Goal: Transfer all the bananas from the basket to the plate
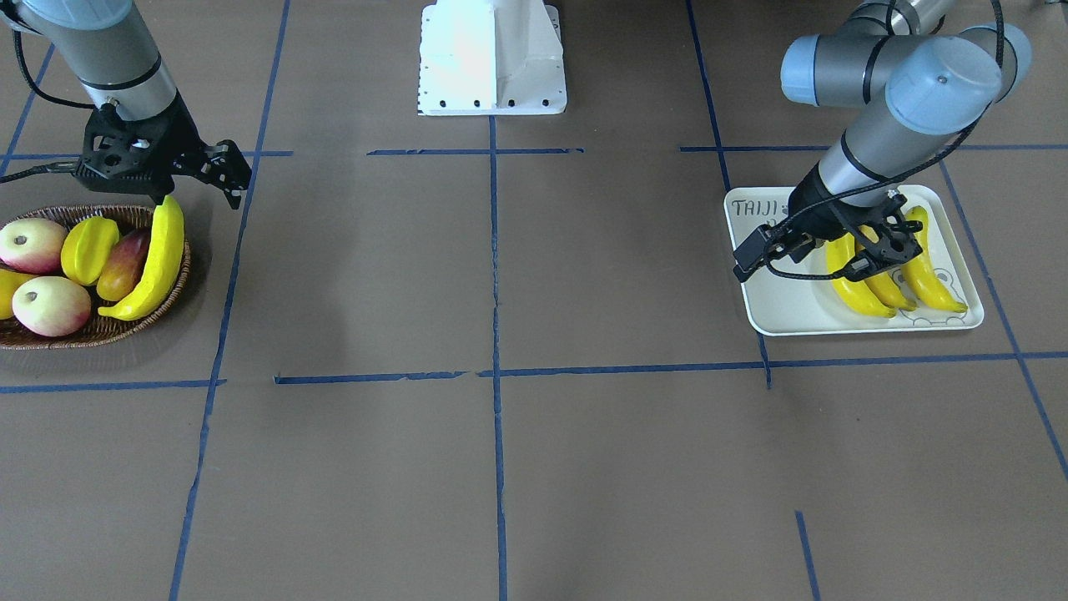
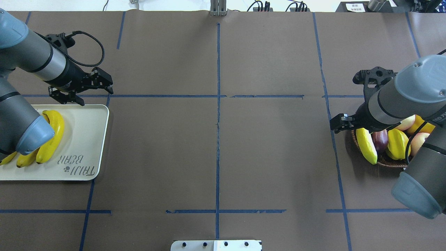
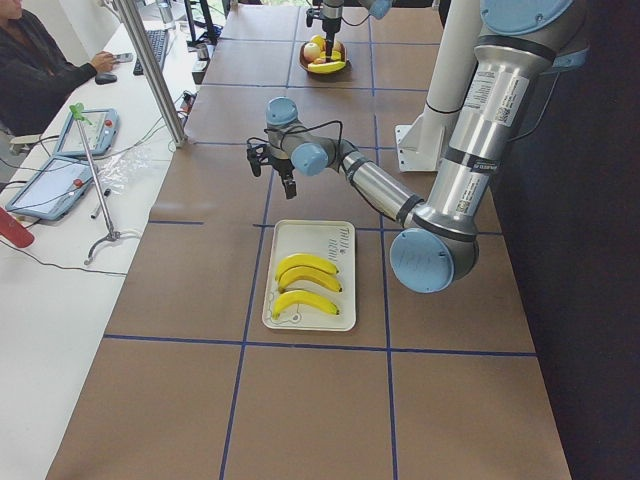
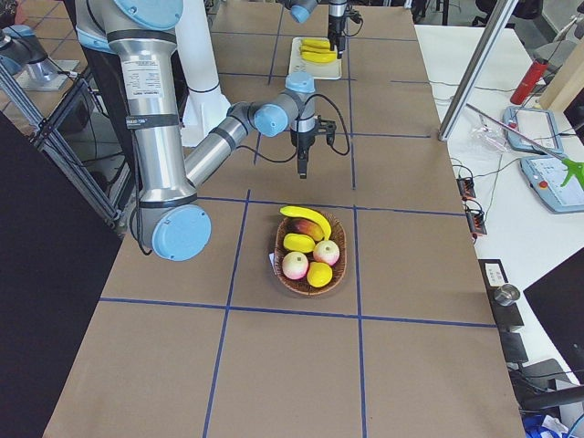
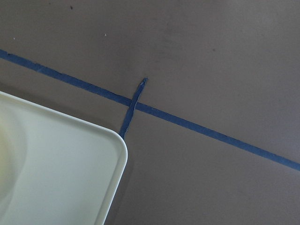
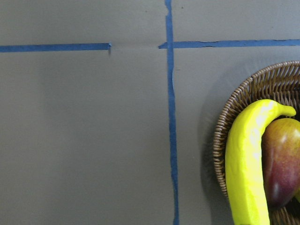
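Note:
One yellow banana [image 1: 154, 263] lies along the inner edge of the brown wicker basket [image 1: 100, 332], also shown in the right wrist view as banana [image 6: 246, 164] and basket [image 6: 225, 126]. My right gripper [image 1: 167, 190] hangs just above that banana's far tip, open and holding nothing. Three bananas [image 1: 884, 288] lie side by side on the cream plate [image 1: 784, 309]. My left gripper [image 1: 876, 255] hovers over the plate's far end, open and empty. The left wrist view shows only a plate corner [image 5: 56, 164].
Two pink-white apples [image 1: 50, 305], a yellow-green starfruit [image 1: 88, 249] and a reddish fruit [image 1: 125, 263] share the basket. The white robot base [image 1: 492, 58] stands at the table's robot side. Blue tape lines cross the brown table. A person [image 3: 40, 70] sits at a side desk.

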`<action>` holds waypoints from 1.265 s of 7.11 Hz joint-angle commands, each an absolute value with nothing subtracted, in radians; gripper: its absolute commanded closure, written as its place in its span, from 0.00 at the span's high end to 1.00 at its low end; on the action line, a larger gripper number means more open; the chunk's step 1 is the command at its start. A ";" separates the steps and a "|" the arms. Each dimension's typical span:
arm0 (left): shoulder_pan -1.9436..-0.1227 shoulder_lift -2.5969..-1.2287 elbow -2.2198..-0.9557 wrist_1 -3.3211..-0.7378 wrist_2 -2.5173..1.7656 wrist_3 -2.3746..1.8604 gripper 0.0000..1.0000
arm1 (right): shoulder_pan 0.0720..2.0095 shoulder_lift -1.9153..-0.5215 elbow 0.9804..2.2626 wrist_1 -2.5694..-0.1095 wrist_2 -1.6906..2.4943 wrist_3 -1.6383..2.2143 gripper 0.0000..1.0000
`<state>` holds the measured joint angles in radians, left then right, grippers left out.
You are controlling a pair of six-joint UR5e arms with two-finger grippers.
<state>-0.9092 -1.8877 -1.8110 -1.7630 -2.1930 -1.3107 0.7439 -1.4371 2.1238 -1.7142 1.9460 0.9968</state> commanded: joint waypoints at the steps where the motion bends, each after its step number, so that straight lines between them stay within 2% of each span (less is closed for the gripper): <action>1: -0.888 -1.891 -1.830 -1.763 -2.191 -1.348 1.00 | 0.735 -1.428 2.016 -1.715 1.936 0.956 1.00; 7: -0.853 -1.921 -1.832 -1.763 -2.181 -1.393 1.00 | 0.687 -1.450 1.948 -1.724 1.868 0.864 0.99; 8: -0.853 -1.921 -1.832 -1.763 -2.181 -1.394 1.00 | 0.684 -1.451 1.945 -1.724 1.868 0.859 0.95; 9: -0.853 -1.921 -1.832 -1.763 -2.181 -1.394 1.00 | 0.684 -1.453 1.947 -1.726 1.870 0.856 0.84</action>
